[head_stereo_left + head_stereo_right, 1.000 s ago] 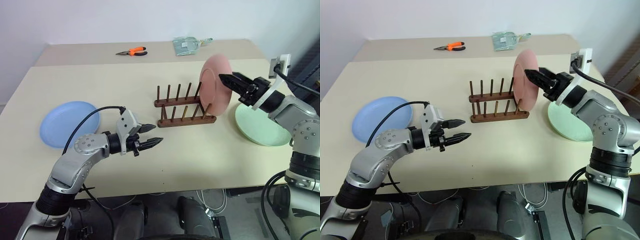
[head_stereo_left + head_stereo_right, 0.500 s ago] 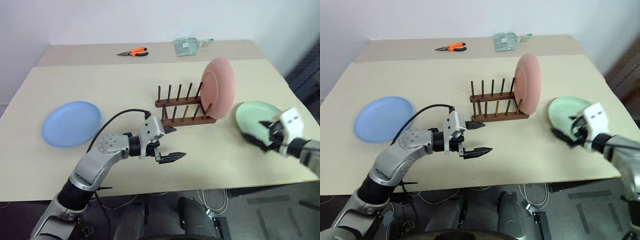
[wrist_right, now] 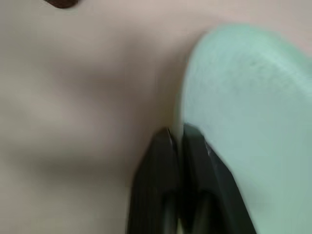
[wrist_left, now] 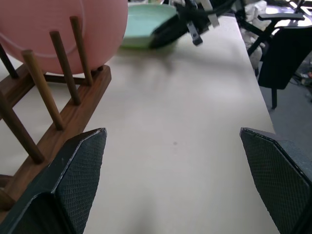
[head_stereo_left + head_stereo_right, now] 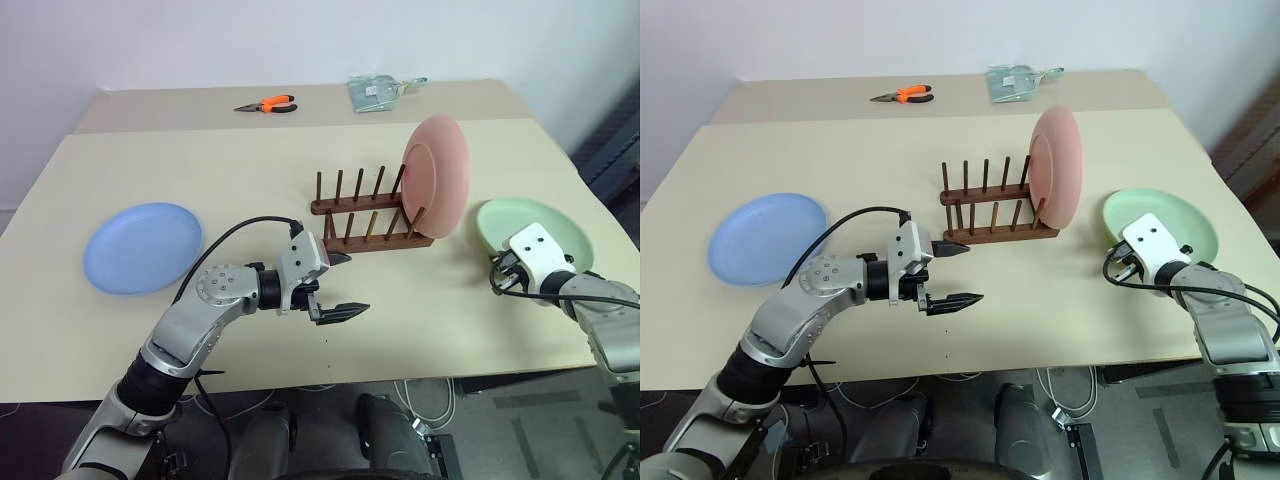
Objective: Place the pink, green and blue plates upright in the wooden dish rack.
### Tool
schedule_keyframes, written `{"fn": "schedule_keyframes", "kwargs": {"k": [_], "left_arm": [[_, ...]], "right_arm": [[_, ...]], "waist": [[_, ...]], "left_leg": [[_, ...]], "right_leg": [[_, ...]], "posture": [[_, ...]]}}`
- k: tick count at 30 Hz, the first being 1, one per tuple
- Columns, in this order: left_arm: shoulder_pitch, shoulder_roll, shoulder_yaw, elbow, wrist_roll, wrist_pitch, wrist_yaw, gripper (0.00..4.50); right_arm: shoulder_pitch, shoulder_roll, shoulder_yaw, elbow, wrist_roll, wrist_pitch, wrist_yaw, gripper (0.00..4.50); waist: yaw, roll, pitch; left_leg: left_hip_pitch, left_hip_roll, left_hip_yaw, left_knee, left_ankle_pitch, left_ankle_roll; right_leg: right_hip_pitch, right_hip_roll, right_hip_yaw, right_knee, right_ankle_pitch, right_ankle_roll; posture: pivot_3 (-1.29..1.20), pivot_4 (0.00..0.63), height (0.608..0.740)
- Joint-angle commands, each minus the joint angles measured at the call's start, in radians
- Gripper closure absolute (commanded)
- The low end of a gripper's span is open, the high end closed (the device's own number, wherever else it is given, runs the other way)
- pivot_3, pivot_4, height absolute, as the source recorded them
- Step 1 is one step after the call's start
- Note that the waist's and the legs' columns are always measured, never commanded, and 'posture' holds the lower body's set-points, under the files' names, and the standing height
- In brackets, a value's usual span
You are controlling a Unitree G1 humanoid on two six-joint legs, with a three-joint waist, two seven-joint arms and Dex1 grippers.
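Green plate (image 5: 540, 232) is met at its near rim by the right hand (image 3: 176, 139) — pinched shut; left hand (image 5: 335, 285) is spread wide.

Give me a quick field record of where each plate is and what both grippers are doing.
salmon pink plastic plate: upright in dark wooden dish rack, right end
mint green plastic plate: flat on beige table, right of rack
light blue plastic plate: flat, left side
left gripper: open, empty
right gripper: shut at green plate's near rim

pink plate (image 5: 436, 176) upright in wooden rack (image 5: 368, 222); green plate (image 5: 532, 232), blue plate (image 5: 142, 247) flat.
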Motion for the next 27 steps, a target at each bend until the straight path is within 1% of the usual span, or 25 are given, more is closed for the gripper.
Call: {"fn": "schedule_keyframes", "kwargs": {"k": [1, 3, 5, 7, 9, 11, 12, 13, 15, 16, 17, 18, 19, 23, 27], "left_arm": [[0.014, 0.000, 0.039, -0.040, -0.003, -0.008, 0.020, 0.00], [0.011, -0.030, 0.075, -0.016, -0.002, -0.011, 0.073, 0.00], [0.016, -0.038, 0.084, 0.005, 0.017, -0.020, 0.097, 0.00], [0.032, -0.030, 0.078, 0.005, 0.031, -0.042, 0.086, 0.00], [0.046, -0.030, 0.084, 0.012, 0.036, -0.052, 0.087, 0.00], [0.055, -0.022, 0.087, 0.025, 0.052, -0.070, 0.087, 0.00], [0.058, -0.018, 0.095, 0.032, 0.055, -0.078, 0.086, 0.00], [0.061, -0.015, 0.104, 0.038, 0.054, -0.083, 0.086, 0.00], [0.069, -0.007, 0.131, 0.047, 0.045, -0.090, 0.082, 0.00], [0.074, -0.002, 0.148, 0.051, 0.036, -0.090, 0.078, 0.00], [0.079, 0.003, 0.162, 0.055, 0.029, -0.087, 0.074, 0.00], [0.087, 0.012, 0.178, 0.058, 0.026, -0.088, 0.072, 0.00], [0.097, 0.020, 0.189, 0.058, 0.027, -0.089, 0.070, 0.00], [0.122, 0.032, 0.200, 0.052, 0.031, -0.097, 0.062, 0.00], [0.134, 0.032, 0.200, 0.040, 0.033, -0.098, 0.064, 0.00]], "right_arm": [[-0.090, 0.017, -0.091, -0.017, -0.018, -0.067, -0.091, 4.44], [-0.206, 0.048, -0.164, -0.043, 0.035, -0.093, -0.138, 4.44], [-0.342, 0.097, -0.246, -0.082, 0.148, -0.072, -0.162, 4.44], [-0.447, 0.137, -0.305, -0.114, 0.257, -0.022, -0.168, 4.44], [-0.553, 0.170, -0.352, -0.157, 0.432, 0.073, -0.139, 4.44], [-0.629, 0.192, -0.372, -0.219, 0.626, 0.186, -0.104, 4.44], [-0.658, 0.204, -0.372, -0.253, 0.750, 0.265, -0.102, 4.44], [-0.678, 0.216, -0.366, -0.284, 0.851, 0.326, -0.104, 4.44], [-0.709, 0.276, -0.335, -0.320, 1.019, 0.420, -0.177, 4.44], [-0.716, 0.313, -0.315, -0.319, 1.107, 0.468, -0.242, 4.44], [-0.719, 0.345, -0.297, -0.322, 1.163, 0.498, -0.298, 4.44], [-0.724, 0.404, -0.286, -0.304, 1.258, 0.502, -0.398, 4.44], [-0.723, 0.446, -0.274, -0.291, 1.307, 0.504, -0.467, 4.44], [-0.704, 0.509, -0.248, -0.260, 1.411, 0.496, -0.631, 4.44], [-0.660, 0.506, -0.215, -0.239, 1.421, 0.499, -0.700, 4.44]], "waist": [[-0.003, 0.001, 0.001], [-0.007, 0.004, 0.002], [-0.007, 0.005, 0.003], [-0.004, 0.006, 0.003], [-0.001, 0.004, 0.002], [0.002, 0.004, 0.002], [0.001, 0.004, 0.002], [0.000, 0.004, 0.002], [-0.002, 0.004, 0.002], [-0.004, 0.004, 0.002], [-0.006, 0.004, 0.002], [-0.006, 0.004, 0.002], [-0.007, 0.004, 0.002], [0.002, 0.004, 0.002], [0.004, 0.004, 0.002]], "left_leg": [[0.000, 0.000, 0.000, 0.000, 0.000, 0.000], [0.000, 0.000, 0.001, 0.000, 0.000, 0.000], [0.000, 0.000, 0.001, 0.000, 0.000, 0.000], [0.000, 0.000, 0.000, -0.001, 0.000, 0.000], [0.000, 0.001, -0.002, -0.002, 0.000, 0.000], [-0.001, 0.001, -0.004, -0.002, 0.000, 0.000], [-0.001, 0.001, -0.004, -0.002, 0.000, 0.000], [-0.002, 0.001, -0.004, -0.002, 0.000, 0.000], [-0.001, 0.002, -0.004, -0.001, 0.000, 0.000], [-0.001, 0.002, -0.004, -0.001, 0.000, 0.000], [0.000, 0.002, -0.004, -0.001, 0.000, 0.000], [0.000, 0.003, -0.004, -0.002, 0.000, 0.000], [0.000, 0.003, -0.003, -0.002, 0.000, 0.000], [-0.003, 0.002, -0.004, -0.002, 0.000, 0.000], [-0.007, 0.000, -0.004, 0.000, 0.000, 0.000]], "right_leg": [[0.000, 0.000, 0.000, 0.000, 0.000, 0.000], [-0.001, 0.000, 0.001, 0.000, 0.000, 0.000], [-0.001, 0.000, 0.001, 0.001, 0.001, 0.000], [-0.001, 0.001, 0.001, 0.002, 0.001, 0.000], [-0.001, 0.002, -0.001, 0.001, 0.001, 0.000], [-0.001, 0.002, -0.002, 0.001, 0.003, -0.003], [-0.001, 0.002, -0.002, 0.000, 0.003, -0.004], [-0.001, 0.002, -0.002, 0.000, 0.003, -0.004], [-0.001, 0.001, -0.001, 0.000, 0.003, -0.004], [-0.001, 0.001, -0.001, 0.000, 0.003, -0.004], [-0.001, 0.001, -0.001, 0.001, 0.003, -0.004], [-0.001, 0.001, -0.001, 0.001, 0.003, -0.005], [-0.001, 0.001, -0.001, 0.001, 0.003, -0.005], [-0.004, 0.001, -0.001, 0.002, 0.003, -0.005], [-0.005, 0.000, -0.001, 0.000, 0.003, -0.005]], "posture": [[0.00, 0.150, 0.740], [0.00, 0.150, 0.740], [0.00, 0.150, 0.740], [0.00, 0.150, 0.740], [0.00, 0.150, 0.740], [0.00, 0.150, 0.740], [0.00, 0.150, 0.740], [0.00, 0.150, 0.740], [0.00, 0.150, 0.740], [0.00, 0.150, 0.740], [0.00, 0.150, 0.740], [0.00, 0.150, 0.740], [0.00, 0.150, 0.740], [0.00, 0.150, 0.740], [0.00, 0.150, 0.740]]}}
